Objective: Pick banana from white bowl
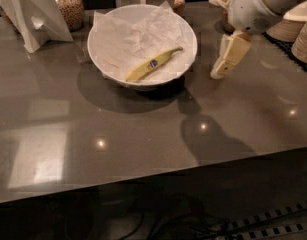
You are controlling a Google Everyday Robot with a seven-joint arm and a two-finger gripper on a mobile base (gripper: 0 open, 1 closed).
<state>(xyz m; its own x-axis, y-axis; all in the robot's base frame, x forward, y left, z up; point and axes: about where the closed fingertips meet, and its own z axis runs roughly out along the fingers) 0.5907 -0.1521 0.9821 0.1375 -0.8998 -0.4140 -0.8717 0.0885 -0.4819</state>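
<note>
Dark grey and glossy, the countertop (pixel 143 139) fills most of the view, with small ceiling lights and pale window patches reflected in it. Below its front edge at 6 o'clock lie dark cables (pixel 168 224) on a dim floor, and a black-and-white striped strip (pixel 273 223) runs at 5 o'clock.

One gripper (pixel 216 74) hangs at 2 o'clock beneath a rounded white wrist (pixel 253 6), slanting down toward the counter. It sits just beside the right rim of the white bowl (pixel 93 59), apart from it, and it is open. It is clear of the fruit.

One banana (pixel 153 65) lies inside the bowl, on the crumpled white paper (pixel 133 34) lining it, toward the near side. It slants with its greenish stem tip pointing to 2 o'clock, and a small dark blue sticker (pixel 153 63) sits at its middle.

One white bowl stands at 12 o'clock, casting a round shadow on the counter. One white folded card stand (pixel 33 19) stands at 10 o'clock, with one jar of pale brown grains (pixel 68 6) just behind it. Part of a second jar (pixel 179 4) shows behind the bowl. Two stacks of pale bowls (pixel 299 25) sit at 2 o'clock on a dark mat.
</note>
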